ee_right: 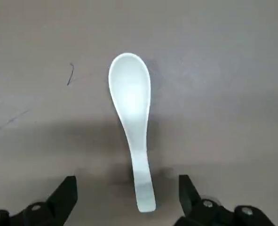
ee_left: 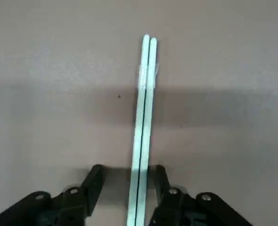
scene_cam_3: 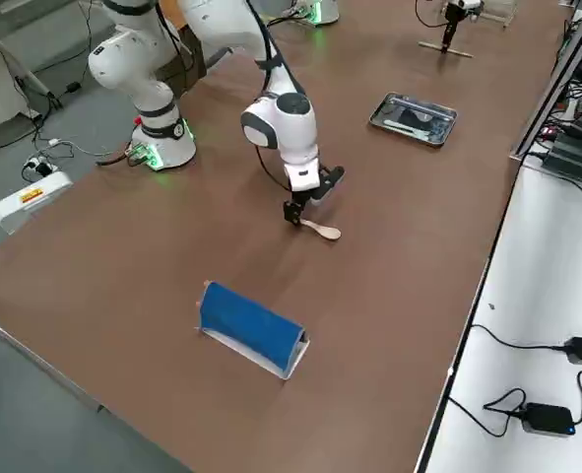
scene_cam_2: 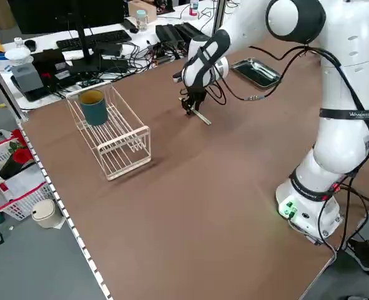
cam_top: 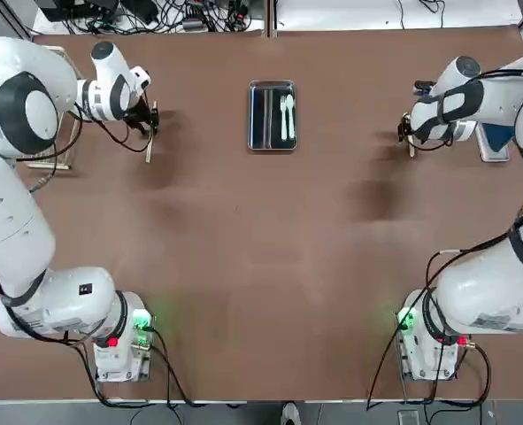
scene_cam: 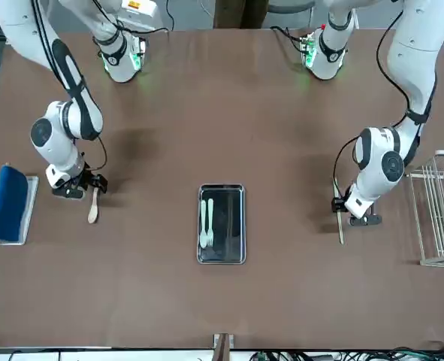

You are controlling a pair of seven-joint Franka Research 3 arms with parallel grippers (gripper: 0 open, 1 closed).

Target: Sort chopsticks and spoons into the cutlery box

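Brown tabletop [cam_top: 261, 266] is spreading under two white arms in the overhead view, desks with cables lying behind it. Between the arms, a shallow shiny metal tray [cam_top: 272, 116] is holding a small cream-white spoon and a fork. The left gripper [cam_top: 149, 118] is reaching down over a pair of thin pale beige chopsticks [cam_top: 149, 146], which are running out from under it. The right gripper [cam_top: 410, 142] is hanging low at the far right.

From across the table, a second cream-white spoon [scene_cam: 93, 208] is lying just below the right gripper [scene_cam: 86, 183], with a blue folded cloth on a pale holder [scene_cam: 8, 204] beyond it. A white wire rack [scene_cam: 438, 218] is standing outside the left gripper [scene_cam: 343, 204].

From the left side, that rack is holding a teal cup [scene_cam_2: 94, 107].

From the right side, the spoon is resting by the gripper's tips.

On the left wrist camera, the left gripper's fingers [ee_left: 94, 181] are standing part-closed, one on each side of the chopsticks, with slight gaps visible; whether they are gripping cannot be told.

On the right wrist camera, the right gripper's fingers [ee_right: 66, 193] are standing wide apart, straddling the spoon's handle and holding nothing.
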